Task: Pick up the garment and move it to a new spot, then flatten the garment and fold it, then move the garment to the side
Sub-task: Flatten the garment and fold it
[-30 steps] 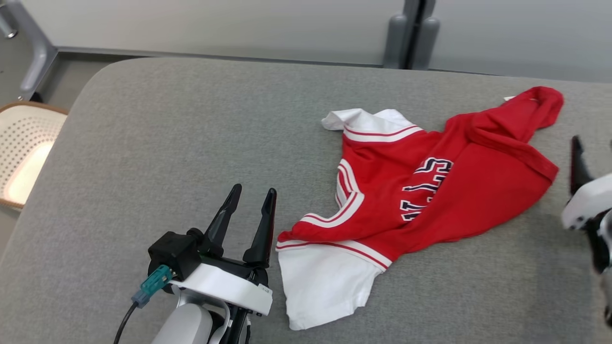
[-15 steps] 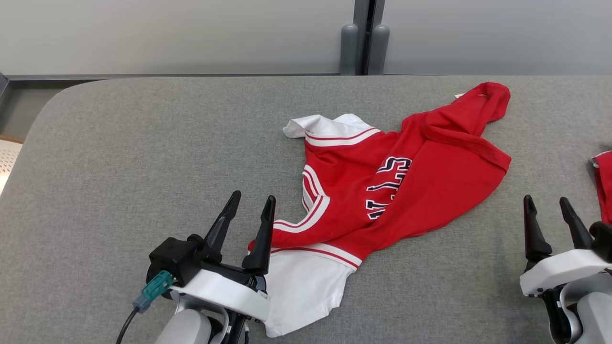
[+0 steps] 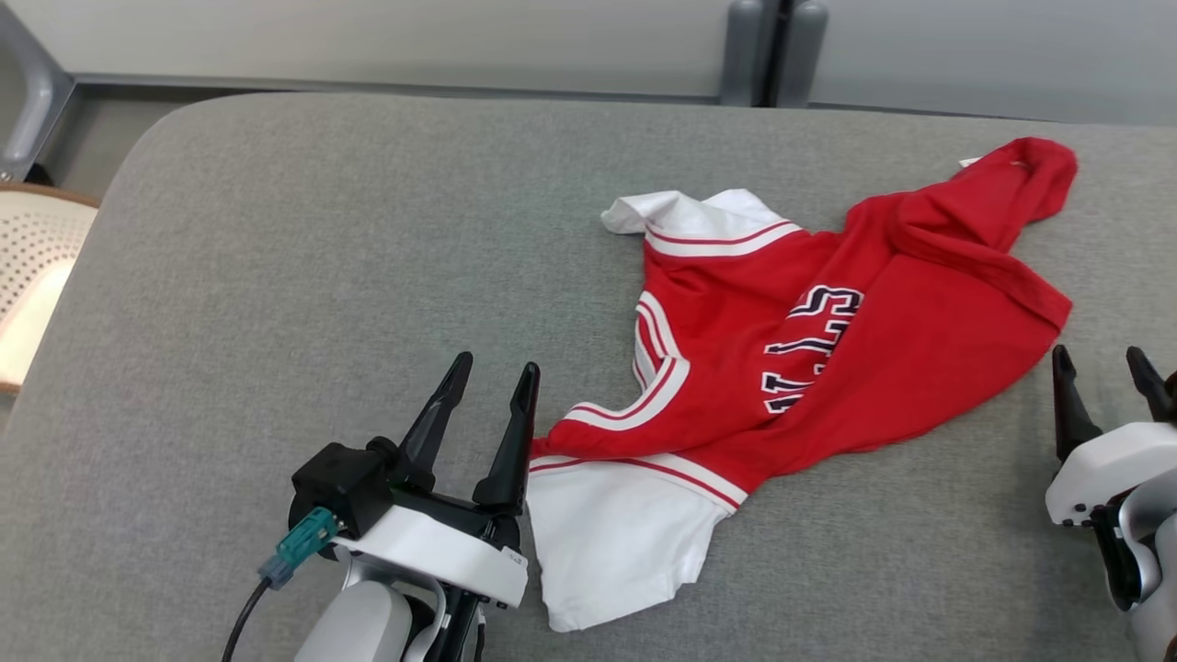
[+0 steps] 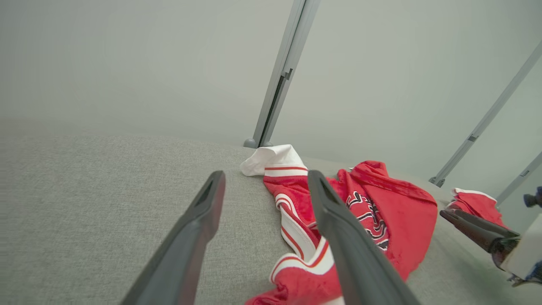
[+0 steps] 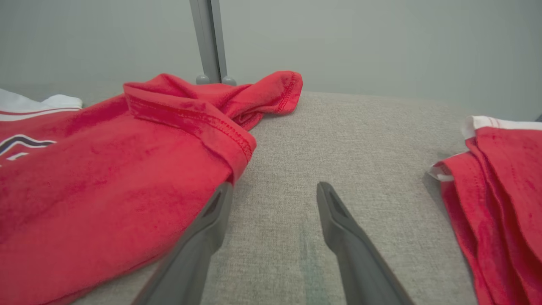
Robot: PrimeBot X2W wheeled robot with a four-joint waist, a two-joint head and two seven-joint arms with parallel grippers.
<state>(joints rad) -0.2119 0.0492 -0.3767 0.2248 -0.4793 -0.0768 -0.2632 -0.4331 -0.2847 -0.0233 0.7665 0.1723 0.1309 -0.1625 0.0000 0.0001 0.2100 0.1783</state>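
Leftward camera swing; garment [image 3: 828, 349] on grey surface [image 3: 322, 276] by pale wall [image 3: 368, 37]; left claw [image 3: 497, 364], right claw [image 3: 1099, 352] agape.

Open grey surface [image 3: 303, 276] left of the jersey [image 3: 883, 368]; another red garment [image 5: 504, 178] blocks right.

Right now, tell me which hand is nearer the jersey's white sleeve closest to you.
Left. The left hand sits right beside that white sleeve, one finger at its edge. The right hand is across the jersey, by its red end, well away from the sleeve.
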